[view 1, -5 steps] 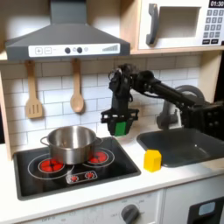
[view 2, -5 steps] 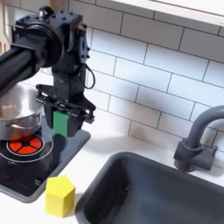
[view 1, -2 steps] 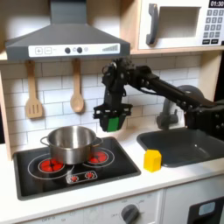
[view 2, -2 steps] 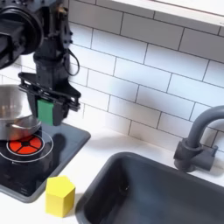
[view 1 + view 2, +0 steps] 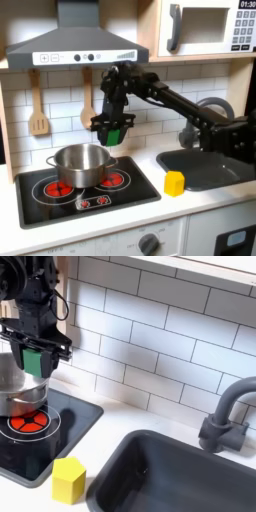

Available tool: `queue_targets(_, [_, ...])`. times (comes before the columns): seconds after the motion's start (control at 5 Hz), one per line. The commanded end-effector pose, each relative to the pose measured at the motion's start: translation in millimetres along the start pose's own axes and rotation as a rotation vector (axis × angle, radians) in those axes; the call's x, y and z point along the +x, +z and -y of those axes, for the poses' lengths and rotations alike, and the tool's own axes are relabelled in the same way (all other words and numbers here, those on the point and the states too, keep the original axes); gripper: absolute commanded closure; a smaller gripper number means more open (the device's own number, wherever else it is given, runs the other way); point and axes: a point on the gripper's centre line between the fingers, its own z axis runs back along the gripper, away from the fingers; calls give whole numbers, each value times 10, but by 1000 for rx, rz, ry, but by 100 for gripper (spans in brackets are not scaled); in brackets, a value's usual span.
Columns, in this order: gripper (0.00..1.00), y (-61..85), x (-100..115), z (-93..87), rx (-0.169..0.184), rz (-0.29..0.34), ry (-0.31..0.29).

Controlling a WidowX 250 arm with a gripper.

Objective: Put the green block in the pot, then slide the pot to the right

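Item 1, gripper (image 5: 113, 134): clamped on the green block (image 5: 114, 135), jaws pressed to its sides. In the first exterior view it has travelled toward the view's left over the last second, from above the stove's bare right edge to just above the pot's near rim. The second exterior view agrees: gripper (image 5: 34, 360) and block (image 5: 33, 361) now sit against the second exterior view's left edge, over the pot.

Item 2, pot (image 5: 80, 163): silver, upright between the left and right burners of the stove (image 5: 130, 189), overlapping both, unmoved. Block is held in the air above its right rim, not yet inside.

Item 3, yellow block (image 5: 175, 183): on the counter between stove and sink (image 5: 210, 168), untouched.

Item 4, my reading: carry is nearly finished. I judge a little more leftward travel is needed to centre over the opening, then a lowering and release. The slide is already under way.
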Motion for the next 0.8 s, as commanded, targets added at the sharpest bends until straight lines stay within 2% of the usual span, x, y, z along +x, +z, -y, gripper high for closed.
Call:
queue_targets(0.0, [100, -87, 81, -245, 23, -3, 27])
queue_targets(0.2, [100, -119, 95, -344, 27, -9, 46])
queue_targets(0.6, [100, -179, 148, -355, 26, -14, 37])
